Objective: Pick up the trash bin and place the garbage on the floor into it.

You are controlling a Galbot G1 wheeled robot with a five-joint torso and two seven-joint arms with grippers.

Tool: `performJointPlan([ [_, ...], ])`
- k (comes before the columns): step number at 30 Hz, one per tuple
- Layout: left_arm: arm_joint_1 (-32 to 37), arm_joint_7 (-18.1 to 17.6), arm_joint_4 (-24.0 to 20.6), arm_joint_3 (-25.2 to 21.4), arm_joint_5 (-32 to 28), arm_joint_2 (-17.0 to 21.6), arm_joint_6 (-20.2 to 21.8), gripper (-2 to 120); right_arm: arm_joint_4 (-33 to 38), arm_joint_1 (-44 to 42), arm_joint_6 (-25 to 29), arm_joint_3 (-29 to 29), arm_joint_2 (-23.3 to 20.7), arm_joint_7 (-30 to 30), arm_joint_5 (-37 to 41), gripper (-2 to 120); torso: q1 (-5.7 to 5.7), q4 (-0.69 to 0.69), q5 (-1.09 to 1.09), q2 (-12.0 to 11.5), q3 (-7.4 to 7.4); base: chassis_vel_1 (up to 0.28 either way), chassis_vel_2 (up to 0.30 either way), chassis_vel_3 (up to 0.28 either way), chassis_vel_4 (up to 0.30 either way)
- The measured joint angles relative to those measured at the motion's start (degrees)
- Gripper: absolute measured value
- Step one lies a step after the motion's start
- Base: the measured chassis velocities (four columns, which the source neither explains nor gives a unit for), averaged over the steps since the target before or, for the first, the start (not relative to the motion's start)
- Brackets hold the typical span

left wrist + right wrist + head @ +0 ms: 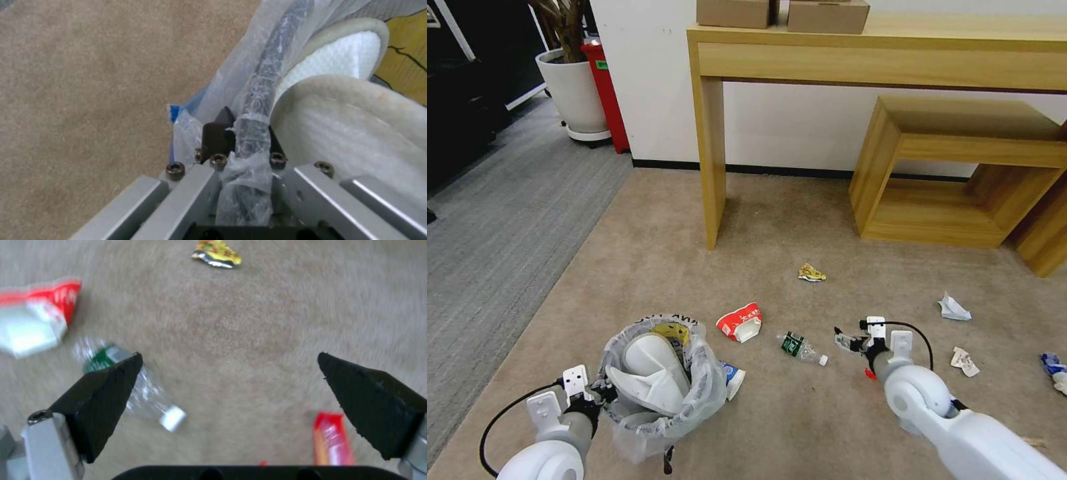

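**Litter scattered over the beige carpet**

A beige carpet is seen, bordered by grey carpet at the left; on it are spread a crushed red-white cup, a green-label bottle, a yellow wrapper, a red wrapper, two crumpled papers and a blue-white scrap; the wooden console table and low wooden shelf are stood on it too.

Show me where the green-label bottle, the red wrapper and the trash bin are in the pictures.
green-label bottle (792, 343): head view, on its green label.
red wrapper (330, 440): right wrist view, middle of the wrapper.
trash bin (627, 333): head view, on its bag-covered rim.
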Motion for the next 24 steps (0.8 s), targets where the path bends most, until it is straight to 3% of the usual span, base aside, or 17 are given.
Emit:
performJointPlan([
  [2, -0.5, 0.0, 0.5, 0.5, 0.2, -0.3, -0.1, 1, -1.3, 1.7, 2.4, -4.0, -3.3, -4.1, -3.0, 97, 0.0, 0.02, 0.0, 0.0, 0.0, 0.0, 0.0, 0.0, 0.0],
  [5, -1.4, 0.0, 1.2, 1.4, 0.2, -0.2, -0.1, 1, -2.9, 2.3, 4.4, -6.0, -4.8, -7.6, -6.5, 97, 0.0, 0.01, 0.01, 0.0, 0.0, 0.0, 0.0, 0.0, 0.0],
  [11, -1.2, 0.2, 1.4, 1.9, 0.4, -0.6, -0.1, 1, -7.9, 5.5, 8.3, -12.1, -5.4, -14.0, -12.6, 97, 0.0, 0.01, 0.03, 0.0, 0.0, 0.0, 0.0, 0.0, 0.0],
  [15, -0.7, 0.5, 0.9, 1.5, 0.8, -1.3, -0.2, 1, -14.2, 10.9, 10.6, -19.1, -3.6, -17.8, -16.9, 97, 0.0, 0.0, 0.01, 0.0, 0.0, 0.0, 0.0, 0.0, 0.0],
  [24, 0.8, 0.8, -0.6, 1.1, 1.7, -2.3, -0.4, 1, -20.3, 18.5, 10.9, -26.0, 1.5, -18.6, -18.3, 96, 0.0, 0.01, 0.0, 0.0, 0.0, 0.0, 0.0, 0.0, 0.0],
])
